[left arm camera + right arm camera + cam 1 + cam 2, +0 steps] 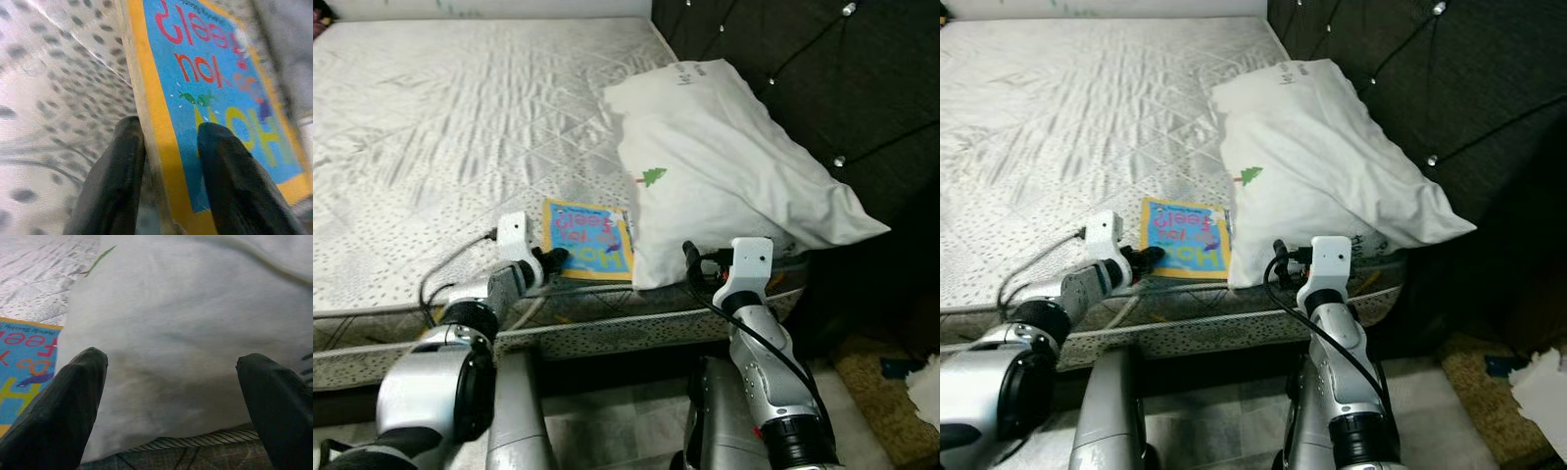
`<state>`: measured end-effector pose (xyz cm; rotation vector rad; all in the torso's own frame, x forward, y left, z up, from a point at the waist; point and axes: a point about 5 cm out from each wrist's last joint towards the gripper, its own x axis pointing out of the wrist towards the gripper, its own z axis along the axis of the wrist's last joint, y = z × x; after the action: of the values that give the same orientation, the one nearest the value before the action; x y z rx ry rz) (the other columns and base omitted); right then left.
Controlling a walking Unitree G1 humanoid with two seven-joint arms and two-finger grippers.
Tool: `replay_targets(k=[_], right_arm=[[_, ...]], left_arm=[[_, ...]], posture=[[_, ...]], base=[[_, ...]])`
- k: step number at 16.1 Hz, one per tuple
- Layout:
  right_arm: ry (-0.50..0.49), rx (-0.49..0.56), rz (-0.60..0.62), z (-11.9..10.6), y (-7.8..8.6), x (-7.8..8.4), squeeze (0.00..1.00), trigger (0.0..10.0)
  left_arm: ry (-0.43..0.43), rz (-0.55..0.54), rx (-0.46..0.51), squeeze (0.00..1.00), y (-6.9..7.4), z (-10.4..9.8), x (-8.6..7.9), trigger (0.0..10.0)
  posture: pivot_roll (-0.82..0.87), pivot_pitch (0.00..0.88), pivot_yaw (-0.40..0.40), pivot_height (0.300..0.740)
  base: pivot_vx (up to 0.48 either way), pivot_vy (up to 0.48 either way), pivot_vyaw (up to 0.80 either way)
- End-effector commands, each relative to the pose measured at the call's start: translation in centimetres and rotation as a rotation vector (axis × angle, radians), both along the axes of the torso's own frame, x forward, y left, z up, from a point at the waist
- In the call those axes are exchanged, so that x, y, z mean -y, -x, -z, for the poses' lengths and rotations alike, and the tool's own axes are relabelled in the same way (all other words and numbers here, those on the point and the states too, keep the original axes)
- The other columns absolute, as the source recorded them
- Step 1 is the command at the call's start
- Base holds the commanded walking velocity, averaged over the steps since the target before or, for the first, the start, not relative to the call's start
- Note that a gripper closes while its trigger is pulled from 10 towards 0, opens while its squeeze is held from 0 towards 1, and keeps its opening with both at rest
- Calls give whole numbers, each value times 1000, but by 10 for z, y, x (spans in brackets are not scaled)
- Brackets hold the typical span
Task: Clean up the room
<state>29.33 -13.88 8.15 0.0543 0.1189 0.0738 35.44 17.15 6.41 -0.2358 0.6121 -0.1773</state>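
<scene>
Two silver arms of ours reach forward over the near edge of the bed. Our left gripper [166,161] is open at the near corner of a thin blue picture book with a yellow border [588,239], one black finger [115,181] beside its edge and the other over the cover. The book lies flat on the white quilted mattress [450,127], near its front edge, just beside a large white pillow with a small green tree print [715,166]. Our right gripper [171,396] is held level in front of the pillow's lower end with its fingers spread wide, not touching it. The pillow leans against a dark tufted headboard [813,69] on the right. Grey tiled floor [607,421] shows below the bed, with a brown rug [881,392] to the right.
</scene>
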Motion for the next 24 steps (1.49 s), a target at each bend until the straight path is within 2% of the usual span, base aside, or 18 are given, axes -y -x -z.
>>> replay_targets(k=[1, 4, 6, 7, 8, 11, 14, 17, 18, 19, 20, 22, 24], right_arm=[[3, -20, 7, 2, -1, 1, 0, 10000], [2, -20, 8, 2, -2, 0, 0, 10000], [1, -19, 10, 2, -3, 0, 0, 10000], [1, -19, 10, 2, -3, -1, 0, 10000], [1, -19, 9, 2, -3, -1, 0, 10000], [0, -19, 9, 3, -4, -1, 0, 10000], [-3, -19, 11, 3, -4, -2, 0, 10000], [-12, -18, 11, 4, -4, -3, 0, 10000], [-26, -13, 6, 4, -6, -5, 0, 10000], [-35, -7, 1, 3, -7, -6, 0, 10000], [-42, -6, -1, 3, -9, -6, 0, 10000], [-52, 5, -27, 2, -13, -10, 0, 10000], [-59, 12, -54, 0, -18, -16, 0, 10000]], left_arm=[[-128, -8, 35, 1000, -5, -7, -11, 10000], [-198, -28, 61, 1000, -6, -10, -22, 10000], [-310, 0, 74, 1000, -5, -10, -29, 10000], [-310, 4, 76, 1000, -6, -10, -29, 10000], [-399, 40, 93, 1000, -6, -12, -30, 10000], [-476, 29, 169, 1000, -14, -24, -31, 10000], [-448, 1, 250, 1000, -19, -32, -23, 10000], [-404, -40, 336, 1000, -15, -30, -14, 10000], [-409, -43, 390, 1000, -6, -24, -10, 10000], [-449, -71, 410, 1000, 2, -19, -13, 10000], [-490, -131, 457, 1000, 16, -16, -18, 10000], [-543, -194, 518, 1000, 36, -14, -25, 10000], [-588, -246, 565, 1000, 48, -16, -32, 10000]], posture=[[-21, 0, -46, 501], [-18, 0, -44, 501], [-19, 0, -42, 501], [-18, 0, -41, 501], [-18, 0, -41, 501], [-17, 0, -38, 501], [-14, 0, -29, 501], [3, 0, -21, 501], [11, 0, -15, 501], [20, 0, -8, 501], [31, 0, -6, 501], [52, 0, 1, 501], [59, 0, 2, 501]], base=[[0, 0, 0], [0, 0, 0], [0, 0, 0], [0, 0, 0], [0, 0, 0], [0, 0, 0], [0, 0, 0], [0, 0, 0], [0, 0, 0], [0, 0, 0], [0, 0, 0], [0, 0, 0], [0, 0, 0]])
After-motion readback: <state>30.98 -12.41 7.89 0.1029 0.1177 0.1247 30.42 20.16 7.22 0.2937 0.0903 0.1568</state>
